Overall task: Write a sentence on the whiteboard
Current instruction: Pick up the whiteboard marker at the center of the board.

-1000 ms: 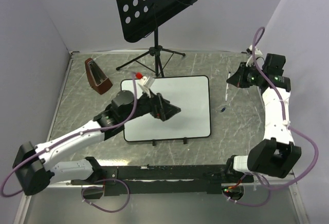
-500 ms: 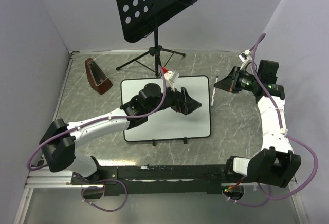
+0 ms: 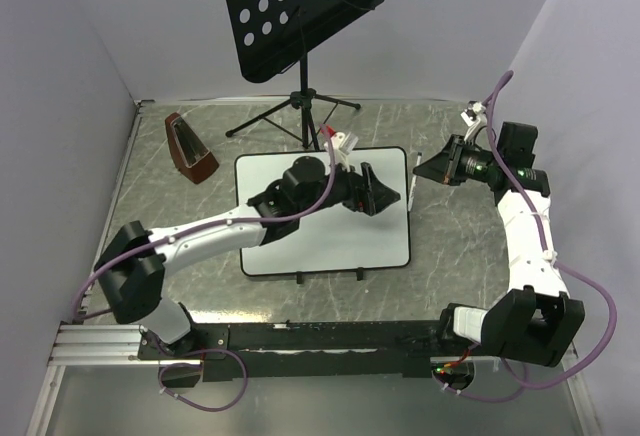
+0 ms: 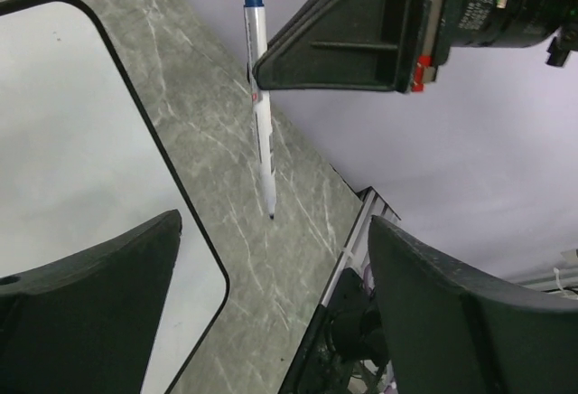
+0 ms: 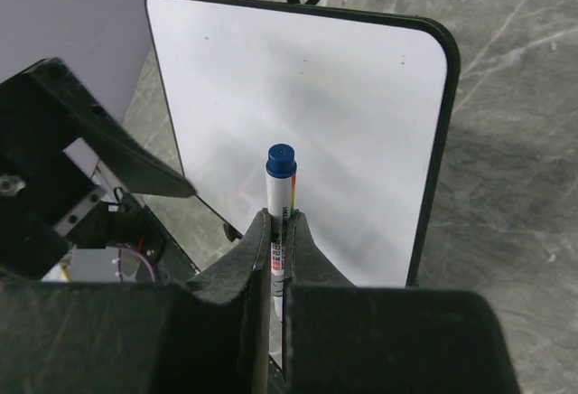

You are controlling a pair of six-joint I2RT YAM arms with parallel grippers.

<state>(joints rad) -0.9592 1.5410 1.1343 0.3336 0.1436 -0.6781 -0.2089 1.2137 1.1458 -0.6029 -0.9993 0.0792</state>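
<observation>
Above the right edge of the large flat white whiteboard with rounded corners and a thin black rim, my left fingers now hover. They are spread wide and hold nothing. A second ago this arm was over the middle of the board; it has swept across to the right and turned to face my other arm.

My right fingers have come in too, from farther out over the grey marbled table to a spot just beside the board's right rim. They are pressed together on a slim white marker pen with a blue end. They pinch it near the blue end, so it lies roughly level with the blue end to the back and the pointed end to the front, clear of the table.

From the left wrist view, the pen is straight ahead in the gap between my two open left fingers, but apart from them. From the right wrist view, the whiteboard lies flat beyond the pen, and its surface is blank.

No sentence is written yet. I judge this to be a pen handover to my left arm, so the writing has not begun.
</observation>
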